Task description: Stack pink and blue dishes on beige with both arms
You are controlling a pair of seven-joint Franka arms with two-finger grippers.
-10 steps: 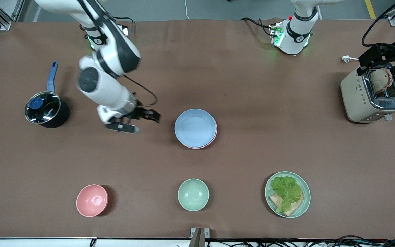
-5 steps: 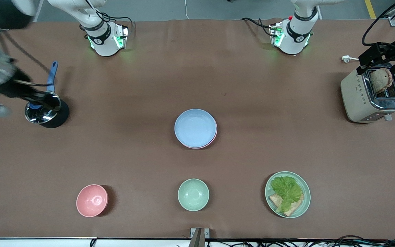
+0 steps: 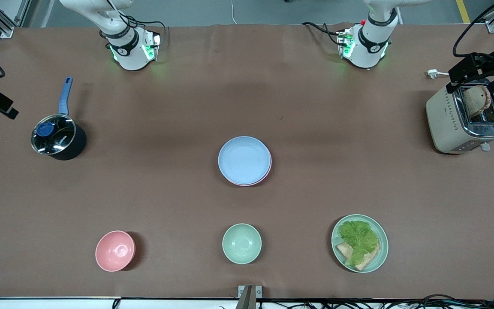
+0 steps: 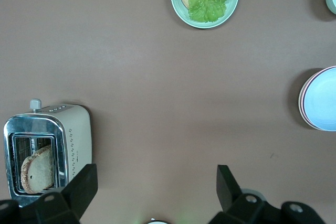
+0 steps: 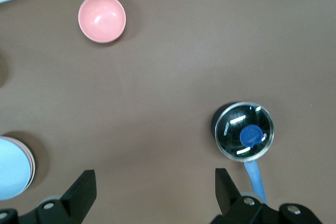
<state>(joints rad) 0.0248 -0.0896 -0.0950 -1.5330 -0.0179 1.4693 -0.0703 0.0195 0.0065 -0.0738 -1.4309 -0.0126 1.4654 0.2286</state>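
Here, every place is given relative to the stack of plates at the table's middle.

Stack: a blue plate point(image 3: 244, 159) lies on top, with the rim of a pink plate point(image 3: 267, 171) showing under its edge; the beige plate cannot be made out in any view, though it may lie beneath them.

Left gripper point(image 4: 156, 187): raised over the toaster point(image 3: 465, 119) at the left arm's end of the table, well apart from the stack; its fingers stand wide apart and hold nothing.

Right gripper point(image 5: 155, 191): raised near the saucepan point(image 3: 58, 136) at the right arm's end of the table, well apart from the stack; its fingers stand wide apart and hold nothing. In the front view only a dark piece of it shows at the picture's edge.

Toaster: cream and chrome, with a slice of bread point(image 3: 475, 99) standing in its slot.

Saucepan: black, with a glass lid and a blue handle, farther from the front camera than the stack.

Pink bowl point(image 3: 115, 250): nearer to the front camera than the stack, toward the right arm's end.

Mint-green bowl point(image 3: 242, 243): directly nearer to the front camera than the stack.

Green plate point(image 3: 381, 253): holds lettuce point(image 3: 358, 238) over bread, nearer to the front camera than the stack, toward the left arm's end.

Table point(image 3: 341, 184): covered in brown.
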